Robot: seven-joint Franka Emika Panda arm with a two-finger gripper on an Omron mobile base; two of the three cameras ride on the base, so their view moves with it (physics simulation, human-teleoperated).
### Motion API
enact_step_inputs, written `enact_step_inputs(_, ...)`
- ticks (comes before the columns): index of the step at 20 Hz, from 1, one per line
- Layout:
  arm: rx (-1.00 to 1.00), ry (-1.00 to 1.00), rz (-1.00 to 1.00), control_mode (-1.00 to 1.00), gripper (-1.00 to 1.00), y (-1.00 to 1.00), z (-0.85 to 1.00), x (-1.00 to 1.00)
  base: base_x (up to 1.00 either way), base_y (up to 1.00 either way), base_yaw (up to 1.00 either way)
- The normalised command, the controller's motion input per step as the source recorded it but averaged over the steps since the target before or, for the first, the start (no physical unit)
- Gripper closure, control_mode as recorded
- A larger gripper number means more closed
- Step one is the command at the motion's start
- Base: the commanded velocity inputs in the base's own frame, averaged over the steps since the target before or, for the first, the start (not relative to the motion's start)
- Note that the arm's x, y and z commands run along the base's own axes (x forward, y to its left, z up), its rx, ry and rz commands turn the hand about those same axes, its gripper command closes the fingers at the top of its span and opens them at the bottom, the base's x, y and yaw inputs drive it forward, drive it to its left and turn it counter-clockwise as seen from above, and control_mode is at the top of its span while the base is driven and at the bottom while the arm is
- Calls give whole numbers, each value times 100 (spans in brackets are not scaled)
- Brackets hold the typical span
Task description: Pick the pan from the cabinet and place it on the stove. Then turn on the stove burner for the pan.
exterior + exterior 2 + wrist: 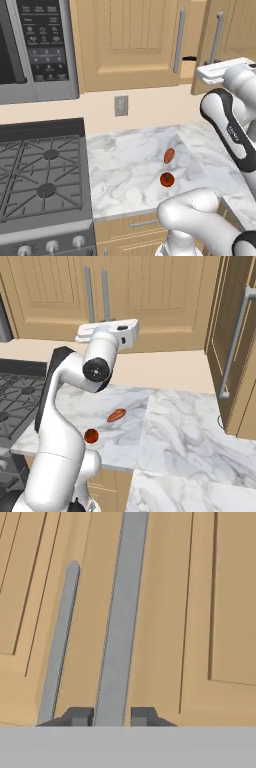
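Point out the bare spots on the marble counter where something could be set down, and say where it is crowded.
The counter is bare from the stove edge across to the brown oval item and red round item. In the right base view, marble right of those two, toward the tall cabinet side, is also bare. The middle, around the two items and the arm, is crowded.

Cabinet cut off by the top edge in both base views; inside hidden behind closed doors. Handle running off the top of the hand view. Microwave and stove cropped at the left edge.
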Motion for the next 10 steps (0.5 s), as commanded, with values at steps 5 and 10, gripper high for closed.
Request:
enact_step_inputs(5, 1, 0, 4, -100, 100, -76, 0, -64, 0, 0, 0)
enact_step_inputs(10, 1, 0, 4, -100, 100, -80, -4, -65, 0, 0, 0)
